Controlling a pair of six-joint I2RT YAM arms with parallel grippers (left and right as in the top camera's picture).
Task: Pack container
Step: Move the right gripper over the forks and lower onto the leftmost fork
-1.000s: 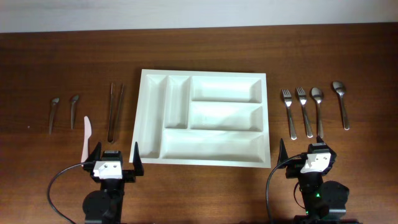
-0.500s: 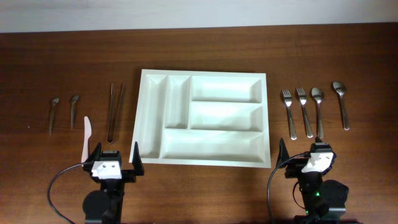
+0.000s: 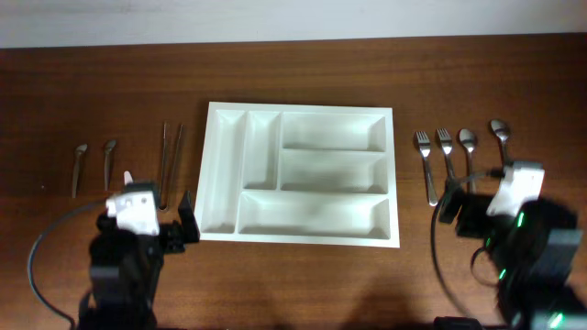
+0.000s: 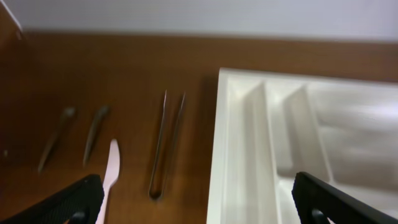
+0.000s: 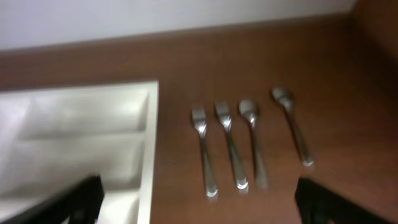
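The container [image 3: 330, 171], a white five-compartment tray, lies empty mid-table and shows in the left wrist view [image 4: 242, 143] and the right wrist view [image 5: 93, 124]. My left gripper [image 3: 158, 191] hangs open beside its front left corner, over the near end of a white plastic knife [image 4: 111, 171]. In the left wrist view the left gripper [image 4: 202, 208] holds nothing. My right gripper [image 3: 479, 188] is open above the handles of two forks [image 5: 204, 149] and a spoon [image 5: 252, 143]. The right gripper [image 5: 208, 205] is empty.
Left of the tray lie long metal tongs [image 3: 170, 156] and two small spoons [image 3: 78, 165]. Right of it lie the forks [image 3: 426, 170] and two spoons [image 3: 500, 133]. A pale wall runs along the table's far edge.
Both arms have risen and swung forward from the table's front edge, the left toward the knife and tongs, the right toward the forks and spoons. Both grippers stay open.
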